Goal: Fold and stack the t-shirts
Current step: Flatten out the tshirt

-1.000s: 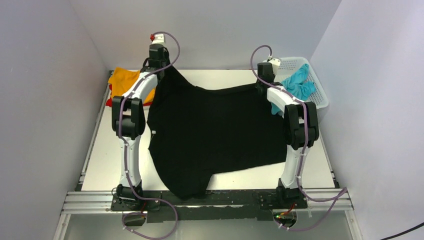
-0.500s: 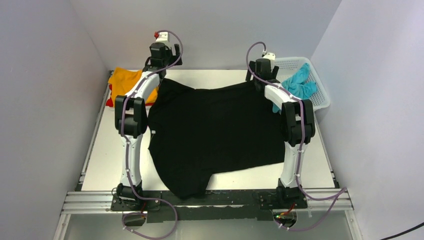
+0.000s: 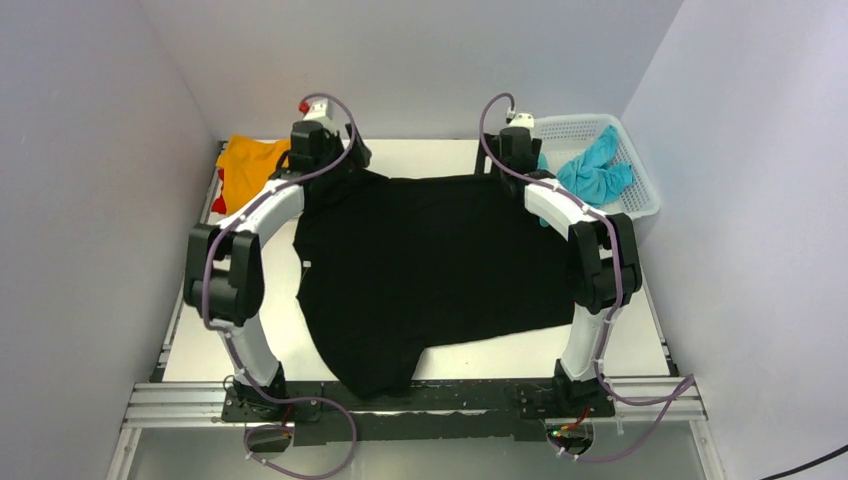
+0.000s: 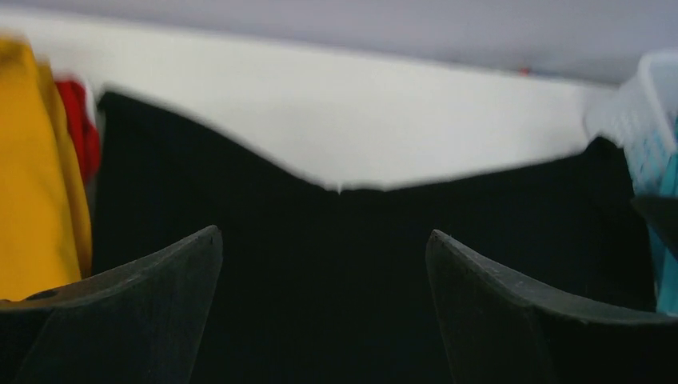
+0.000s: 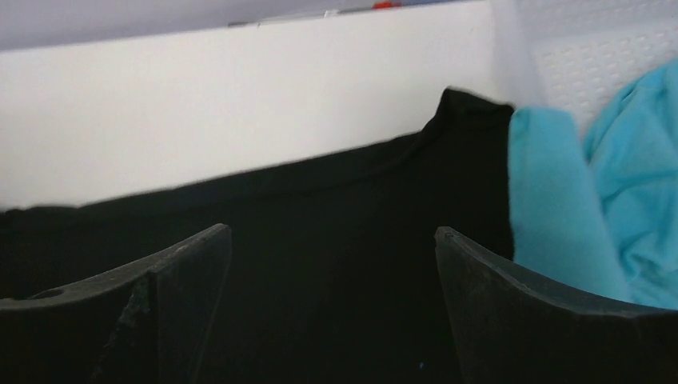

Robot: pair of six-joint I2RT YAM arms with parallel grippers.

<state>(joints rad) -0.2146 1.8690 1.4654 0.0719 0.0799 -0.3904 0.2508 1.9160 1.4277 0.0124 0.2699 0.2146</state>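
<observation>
Top view. The black t-shirt [image 3: 430, 265] is lying spread flat across the middle of the surface [image 3: 205, 320], with one sleeve reaching toward the near rail. The left tool [image 3: 347, 166] is moving high over the shirt's far left corner. The right tool [image 3: 505, 160] is moving well above the far right corner. From up here I cannot tell how wide either one is standing. The orange t-shirt [image 3: 245, 160] is lying just outboard of the left tool, and a bit of the red t-shirt [image 3: 217, 205] is poking out from under it. The turquoise t-shirt [image 3: 595, 172] is hanging over the rim of the white basket [image 3: 640, 200], just outboard of the right tool.

Left wrist view. The left tool's fingers [image 4: 152, 308] are standing wide apart and gripping nothing. The black t-shirt is lying under and ahead of them, its far edge running across between the tips, with bare surface beyond. The orange and red cloth are showing off the left finger. The basket and a strip of turquoise are showing off the right finger. The picture is a little blurred.

Right wrist view. The right tool's fingers [image 5: 520, 312] are also spread wide, with no cloth pinched. The black t-shirt's hemmed edge is running just ahead of the tips. Its corner is ending beside the turquoise t-shirt, which is draping down off the right finger and touching the black cloth. The basket's lattice is showing behind the turquoise.
</observation>
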